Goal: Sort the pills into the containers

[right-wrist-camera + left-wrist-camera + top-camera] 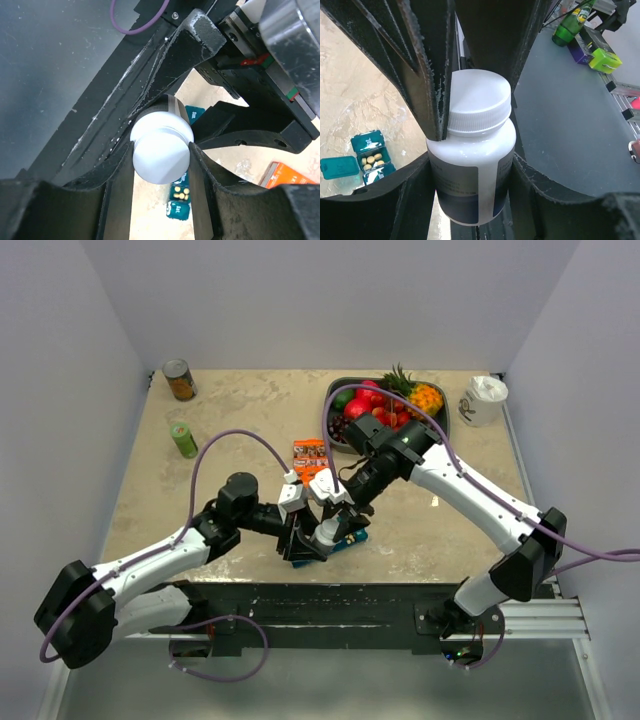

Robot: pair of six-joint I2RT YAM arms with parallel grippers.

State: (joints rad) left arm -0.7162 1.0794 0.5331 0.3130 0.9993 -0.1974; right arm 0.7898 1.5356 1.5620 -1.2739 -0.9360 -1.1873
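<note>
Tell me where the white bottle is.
Top view, front centre: the white bottle is held, left gripper on its body, right gripper on its cap, by the teal organiser.

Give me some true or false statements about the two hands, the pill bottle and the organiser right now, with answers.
1. The cap is on the white bottle. True.
2. The left hand grips the bottle's body, the right hand its cap. True.
3. The teal organiser has an empty open compartment. False: yellow pills lie in that compartment.
4. The fruit tray stands beside the arm bases. False: the fruit tray stands at the far end.
</note>
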